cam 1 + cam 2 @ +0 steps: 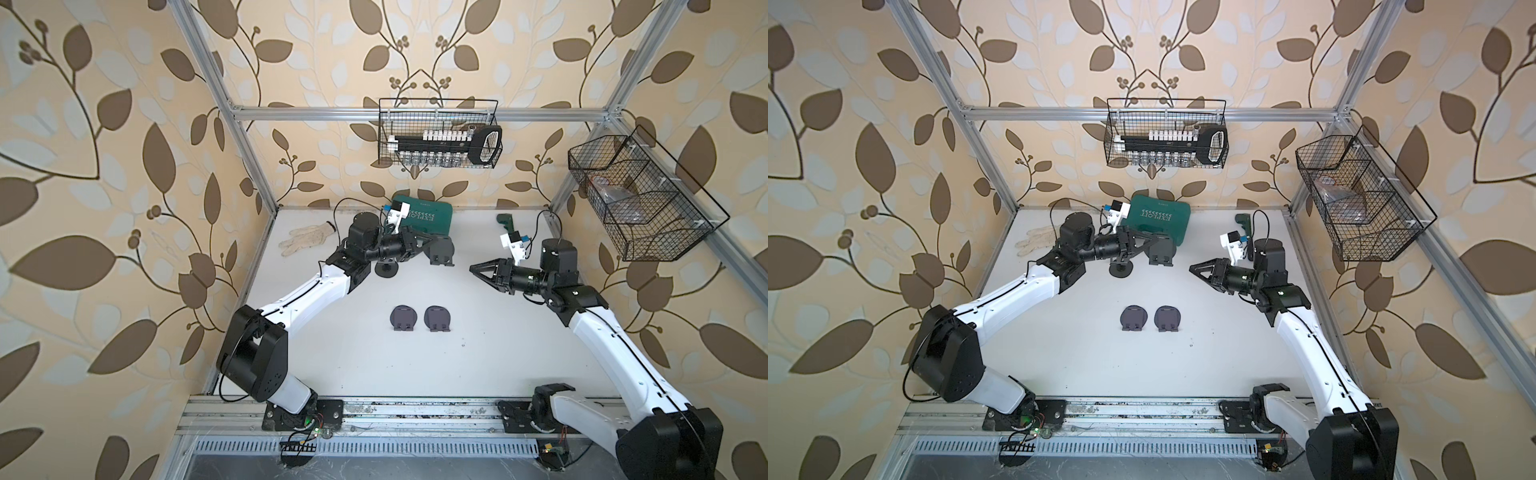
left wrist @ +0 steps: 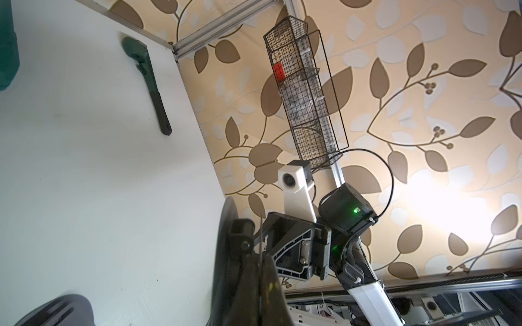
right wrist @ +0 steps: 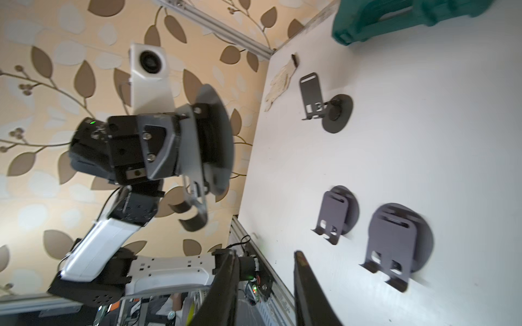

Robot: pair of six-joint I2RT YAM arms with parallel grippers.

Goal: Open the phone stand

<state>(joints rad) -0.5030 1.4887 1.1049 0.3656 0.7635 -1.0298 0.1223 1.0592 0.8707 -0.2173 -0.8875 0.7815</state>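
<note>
Left jaws grip a stand (image 1: 441, 249) aloft, far centre, apparently unopened; right jaws hang parted, empty, beside it. One open stand (image 1: 385, 270) sits on the surface (image 1: 478, 365); two folded stands (image 1: 403, 318) (image 1: 437, 318) lie nearer.

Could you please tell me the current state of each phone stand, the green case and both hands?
Held stand: lifted, looks folded.
Back stand: opened, upright.
Left flat stand: folded.
Right flat stand: folded.
Left hand: shut on held stand.
Right hand: open, empty.
Case: closed.
</note>
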